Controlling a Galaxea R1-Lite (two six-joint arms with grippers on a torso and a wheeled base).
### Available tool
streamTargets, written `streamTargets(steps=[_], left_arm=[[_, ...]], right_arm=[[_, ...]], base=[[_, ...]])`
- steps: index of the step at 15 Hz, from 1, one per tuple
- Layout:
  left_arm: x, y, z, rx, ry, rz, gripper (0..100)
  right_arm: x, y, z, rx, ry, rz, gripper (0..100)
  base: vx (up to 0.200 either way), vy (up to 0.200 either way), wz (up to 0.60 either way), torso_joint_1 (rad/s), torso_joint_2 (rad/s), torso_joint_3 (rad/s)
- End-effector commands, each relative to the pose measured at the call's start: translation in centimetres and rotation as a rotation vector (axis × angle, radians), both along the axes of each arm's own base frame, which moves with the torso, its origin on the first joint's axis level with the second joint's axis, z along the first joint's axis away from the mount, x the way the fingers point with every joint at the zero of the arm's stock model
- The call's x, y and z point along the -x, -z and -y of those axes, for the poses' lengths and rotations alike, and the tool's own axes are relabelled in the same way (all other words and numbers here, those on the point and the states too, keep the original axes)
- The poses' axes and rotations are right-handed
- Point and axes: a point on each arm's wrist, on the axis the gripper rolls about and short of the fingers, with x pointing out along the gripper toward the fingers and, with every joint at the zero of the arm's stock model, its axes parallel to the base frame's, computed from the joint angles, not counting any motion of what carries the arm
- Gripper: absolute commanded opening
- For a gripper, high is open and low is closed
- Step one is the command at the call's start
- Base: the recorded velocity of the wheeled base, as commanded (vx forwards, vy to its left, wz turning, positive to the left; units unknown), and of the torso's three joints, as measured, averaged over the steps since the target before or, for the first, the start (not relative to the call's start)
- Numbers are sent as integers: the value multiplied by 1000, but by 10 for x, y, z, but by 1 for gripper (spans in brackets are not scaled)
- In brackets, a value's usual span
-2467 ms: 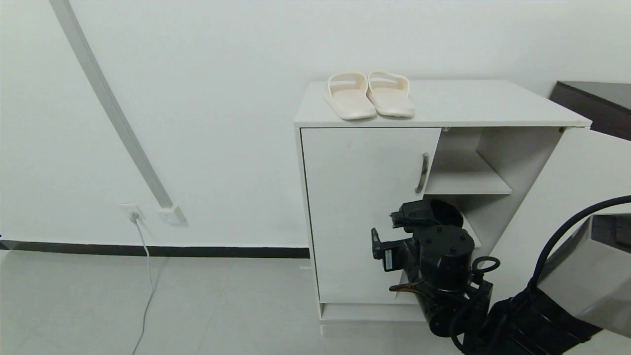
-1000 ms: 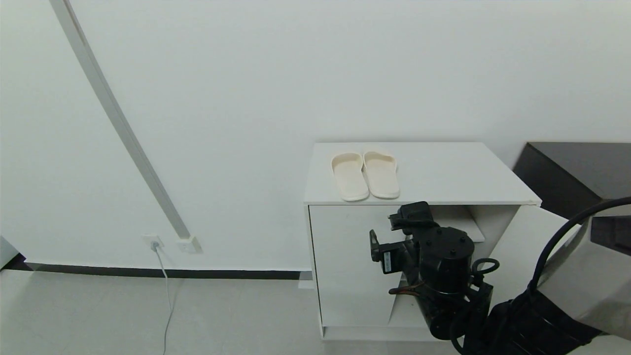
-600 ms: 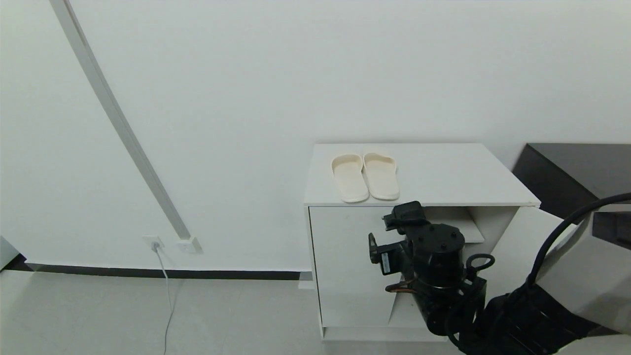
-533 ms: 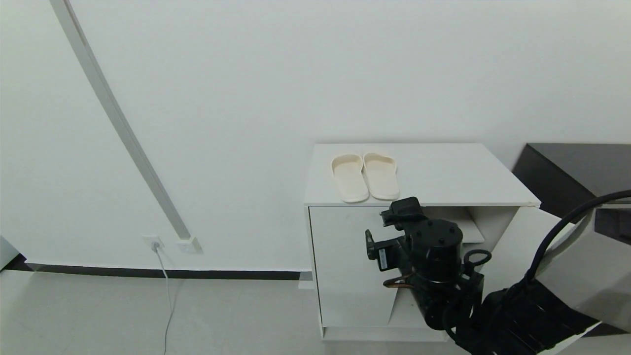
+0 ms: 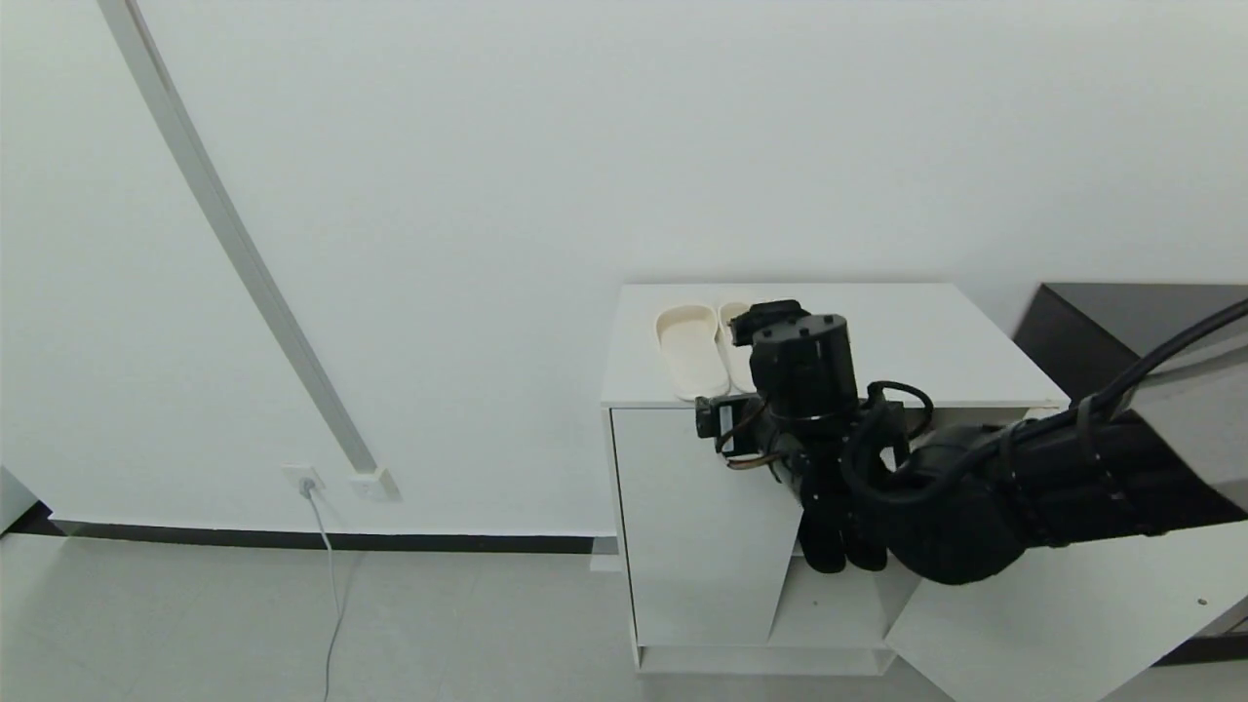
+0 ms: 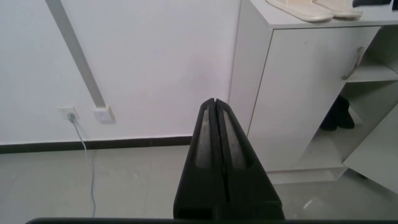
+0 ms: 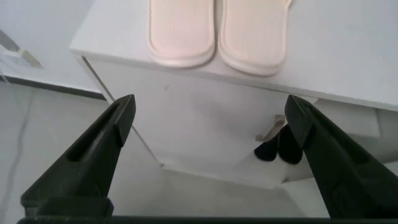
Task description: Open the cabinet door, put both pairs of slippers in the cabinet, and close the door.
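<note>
A cream pair of slippers (image 5: pixel 688 361) lies side by side on top of the white cabinet (image 5: pixel 926 341). My right gripper (image 5: pixel 766 314) hovers above the cabinet's front edge, over the right slipper of the pair, and partly hides it. In the right wrist view the gripper (image 7: pixel 210 106) is open, with both cream slippers (image 7: pixel 217 28) just ahead of its fingers. A black pair of slippers (image 7: pixel 280 146) (image 6: pixel 339 115) sits inside the cabinet on its lower level. The right door (image 5: pixel 1053 624) stands swung open. My left gripper (image 6: pixel 214 106) is shut on nothing, low and well left of the cabinet.
The left door (image 5: pixel 702 517) is closed, with a metal handle (image 6: pixel 356 62) on its edge. A dark table (image 5: pixel 1141 322) stands right of the cabinet. A wall socket with a hanging cable (image 5: pixel 310 485) and a slanted cable duct (image 5: pixel 234 244) are on the wall to the left.
The head camera rose early on, so the whole view shifted. My right arm has lifted from in front of the cabinet's opening up to the cream slippers on top.
</note>
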Motion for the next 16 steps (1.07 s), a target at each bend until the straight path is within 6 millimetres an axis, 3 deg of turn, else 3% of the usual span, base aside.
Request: streamTargets(steps=[1, 4, 16], left_arm=[[0, 0, 0, 1, 0, -1, 0], [0, 0, 0, 3, 0, -1, 0], [0, -1, 0, 4, 0, 0, 0]], right_arm=[[-1, -36, 0, -92, 14, 32, 100], [-2, -30, 0, -88, 26, 6, 100], [-23, 21, -11, -56, 37, -24, 100]], base=[[0, 0, 0, 0, 0, 0], [0, 0, 0, 0, 0, 0], [183, 0, 0, 3, 0, 3]])
